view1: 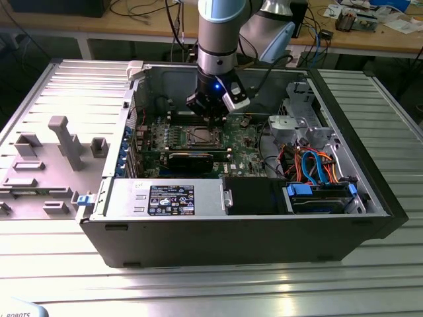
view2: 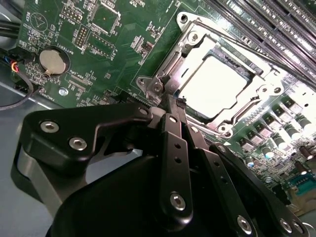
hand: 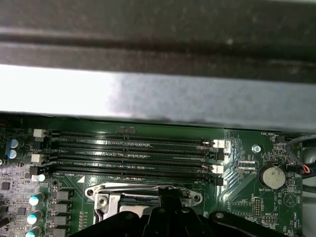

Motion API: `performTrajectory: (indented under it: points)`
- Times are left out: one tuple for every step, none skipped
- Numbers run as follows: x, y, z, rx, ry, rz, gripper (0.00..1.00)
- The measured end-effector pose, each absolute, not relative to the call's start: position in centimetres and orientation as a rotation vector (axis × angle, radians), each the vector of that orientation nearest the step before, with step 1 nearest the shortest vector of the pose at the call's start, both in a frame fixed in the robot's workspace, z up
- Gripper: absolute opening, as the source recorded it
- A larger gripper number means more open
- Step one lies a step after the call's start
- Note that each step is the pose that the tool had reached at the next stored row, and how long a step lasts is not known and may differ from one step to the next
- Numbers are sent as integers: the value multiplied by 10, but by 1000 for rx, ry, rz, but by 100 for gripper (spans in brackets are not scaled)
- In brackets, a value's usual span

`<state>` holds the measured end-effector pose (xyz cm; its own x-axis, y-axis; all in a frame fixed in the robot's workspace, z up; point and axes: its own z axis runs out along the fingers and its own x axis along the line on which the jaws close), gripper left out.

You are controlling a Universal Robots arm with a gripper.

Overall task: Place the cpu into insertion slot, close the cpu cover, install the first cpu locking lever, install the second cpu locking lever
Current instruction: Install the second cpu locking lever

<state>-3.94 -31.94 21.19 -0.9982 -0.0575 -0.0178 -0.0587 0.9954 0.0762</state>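
Memory slots (hand: 133, 153) run just beyond the insertion slot (view2: 217, 84), and a coin battery (view2: 53, 59) sits well apart on the green board (view2: 128, 29). The gripper's black body hides the socket's near edge. The cpu (view2: 215, 86) lies in the socket under the closed cpu cover (view2: 170, 66). The gripper (view2: 174, 106), jaws pressed together, tips at the cover's corner.

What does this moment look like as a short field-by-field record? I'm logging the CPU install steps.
setting: open computer case on a metal table
gripper: fingers shut together, tip at the socket's edge; also over the socket in the exterior view
cpu: seated in the insertion slot, silvery top showing
cpu cover: down around the chip
locking levers: one thin rod lies along the socket; latch state cannot be told
nearby: memory slots, coin battery
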Motion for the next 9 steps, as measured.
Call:
performTrajectory:
  points:
    - [-39, -319, 213, -91, 3122, 119, 11]
    - [-39, -319, 215, -91, 3123, 117, 11]
    - [-39, -319, 216, -92, 3123, 115, 11]
    - [-39, -319, 218, -91, 3123, 112, 11]
    - [-39, -319, 220, -91, 3123, 111, 11]
    - [-39, -319, 220, -91, 3123, 108, 11]
    - [-39, -320, 220, -91, 3123, 106, 11]
    - [-39, -321, 221, -91, 3123, 105, 11]
    - [-39, -322, 220, -91, 3123, 104, 11]
